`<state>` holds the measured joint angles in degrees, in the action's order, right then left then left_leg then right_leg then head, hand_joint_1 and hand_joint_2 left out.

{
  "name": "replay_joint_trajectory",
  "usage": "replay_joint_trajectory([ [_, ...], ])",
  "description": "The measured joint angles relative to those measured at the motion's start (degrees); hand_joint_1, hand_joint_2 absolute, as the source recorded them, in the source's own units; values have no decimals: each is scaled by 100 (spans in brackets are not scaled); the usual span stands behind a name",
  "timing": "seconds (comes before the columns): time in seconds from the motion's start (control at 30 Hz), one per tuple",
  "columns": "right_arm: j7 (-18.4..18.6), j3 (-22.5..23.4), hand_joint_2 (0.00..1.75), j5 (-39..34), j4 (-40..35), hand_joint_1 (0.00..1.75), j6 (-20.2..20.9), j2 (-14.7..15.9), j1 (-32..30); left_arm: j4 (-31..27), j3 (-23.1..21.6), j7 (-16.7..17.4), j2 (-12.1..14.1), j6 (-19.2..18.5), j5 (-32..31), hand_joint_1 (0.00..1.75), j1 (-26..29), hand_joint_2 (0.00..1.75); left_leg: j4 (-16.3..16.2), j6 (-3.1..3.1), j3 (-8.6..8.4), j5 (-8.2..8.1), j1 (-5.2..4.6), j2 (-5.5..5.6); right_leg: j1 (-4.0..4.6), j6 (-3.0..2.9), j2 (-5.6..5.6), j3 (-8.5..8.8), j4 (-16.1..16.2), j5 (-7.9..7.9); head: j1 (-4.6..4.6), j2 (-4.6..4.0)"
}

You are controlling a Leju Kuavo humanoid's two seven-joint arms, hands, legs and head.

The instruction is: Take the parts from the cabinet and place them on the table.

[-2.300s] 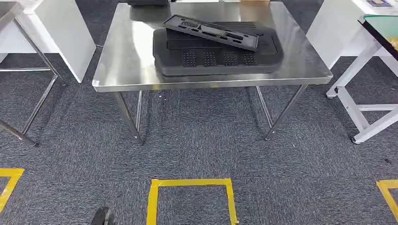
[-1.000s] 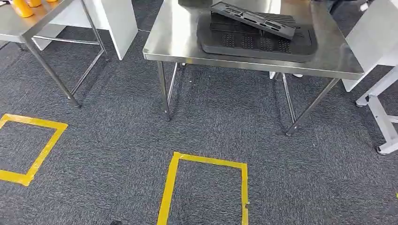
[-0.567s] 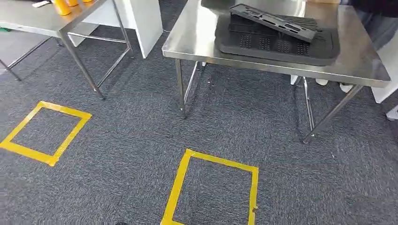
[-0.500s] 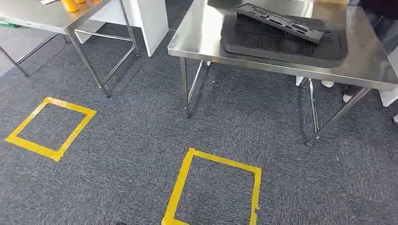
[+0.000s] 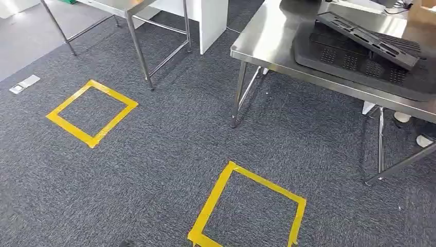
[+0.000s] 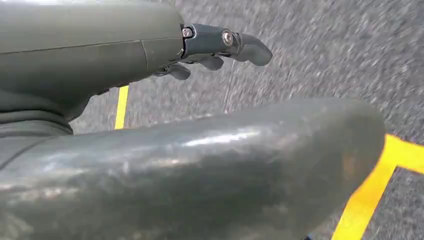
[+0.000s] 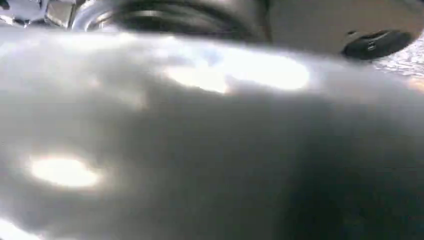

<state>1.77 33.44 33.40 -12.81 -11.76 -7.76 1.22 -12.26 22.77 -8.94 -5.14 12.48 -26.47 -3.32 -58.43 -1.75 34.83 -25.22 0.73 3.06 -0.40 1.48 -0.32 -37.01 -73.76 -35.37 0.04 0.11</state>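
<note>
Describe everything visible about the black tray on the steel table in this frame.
The black tray lies flat on the steel table at the upper right of the head view. It looks like matte moulded plastic or foam, wide, with rounded corners, and has patches of small dots along its near side. A slimmer black part with cut-out slots rests on top of it, tilted. The tray's right end runs out of the picture. Neither hand touches it.
</note>
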Motion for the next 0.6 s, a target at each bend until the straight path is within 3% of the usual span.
replay_joint_trajectory([
  [0.07, 0, 0, 0, 17, 0, 0, 31, 7, 6, 9, 0, 0, -7, -48, 7, 0, 7, 0, 0, 46, 19, 40, 9, 176, -35, 114, 81, 501, 977, 403, -2, 0],
  [0.1, 0, 0, 0, 24, 0, 0, 44, 13, 8, 9, 0, 2, -11, -68, 4, 0, 5, 0, 0, 80, 28, 64, 16, 254, -53, 135, 292, 783, 1507, 568, 2, 0],
  [0.13, 4, 0, 0, 35, 2, 0, 64, 22, 9, 9, 0, 0, -13, -77, -4, 0, 4, 0, -14, 118, 45, 84, -12, 309, -28, 97, 463, 838, 1677, 559, -4, 0],
  [0.17, 11, 0, 0, 41, 4, 0, 76, 24, 10, 9, 0, 2, -15, -94, -26, 0, 5, 0, -14, 149, 58, 101, -13, 334, -30, 43, 380, 815, 1694, 600, -7, -2],
  [0.27, 28, 0, 0, 68, 4, 0, 96, 33, 35, 13, 0, 31, -20, -109, -55, 0, 18, 0, 38, 239, 77, 158, 20, 429, 40, -28, 297, 809, 1661, 619, -9, 0],
  [0.3, 35, -2, 0, 76, 4, 0, 105, 42, 43, 20, 0, 46, -22, -112, -57, 0, 33, 0, 46, 280, 103, 183, 23, 489, 23, -74, 231, 837, 1692, 655, 2, 0],
  [0.33, 53, -2, 0, 96, 4, 0, 114, 42, 43, 28, 0, 61, -20, -114, -63, 0, 38, 0, -25, 278, 133, 145, 40, 370, -38, -138, 139, 854, 1723, 701, -7, 0],
  [0.37, 57, -2, 0, 111, 4, 0, 116, 46, 34, 31, 0, 76, -24, -112, -85, 0, 36, 0, -229, 283, 234, -52, -10, 40, -19, -168, 77, 839, 1722, 714, -37, -2],
  [0.4, 59, -2, 0, 127, 4, 0, 120, 46, 14, 33, 0, 85, -28, -114, -107, 0, 30, 0, -629, 301, 405, -323, -4, -137, -9, -202, 4, 831, 1720, 718, -79, 0],
  [0.47, 63, -2, 0, 138, 7, 0, 131, 55, -12, 37, -2, 87, -48, -114, -116, 0, 24, 0, -1570, 332, 797, -762, 5, -261, 27, -205, -181, 809, 1716, 717, -77, 0],
  [0.5, 63, -2, 0, 138, 7, 0, 133, 55, -18, 37, -2, 90, -50, -114, -116, 0, 28, 0, -1794, 338, 873, -810, 6, -282, 39, -205, -266, 801, 1715, 717, -81, -2],
  [0.53, 63, -2, 0, 138, 7, 0, 133, 55, -17, 39, -2, 96, -50, -114, -118, 0, 35, 0, -1738, 334, 812, -737, 6, -291, 43, -203, -342, 801, 1715, 716, -77, 0],
  [0.57, 63, -2, 0, 140, 7, 0, 136, 55, -15, 39, -2, 98, -50, -112, -120, 0, 38, 0, -1428, 324, 609, -563, 5, -303, 43, -202, -417, 809, 1715, 714, -83, 0],
  [0.6, 63, -2, 0, 140, 7, 0, 140, 55, -4, 39, -2, 98, -48, -112, -122, 0, 37, 0, -919, 306, 301, -342, 4, -357, 43, -204, -493, 822, 1714, 709, -81, -2],
])
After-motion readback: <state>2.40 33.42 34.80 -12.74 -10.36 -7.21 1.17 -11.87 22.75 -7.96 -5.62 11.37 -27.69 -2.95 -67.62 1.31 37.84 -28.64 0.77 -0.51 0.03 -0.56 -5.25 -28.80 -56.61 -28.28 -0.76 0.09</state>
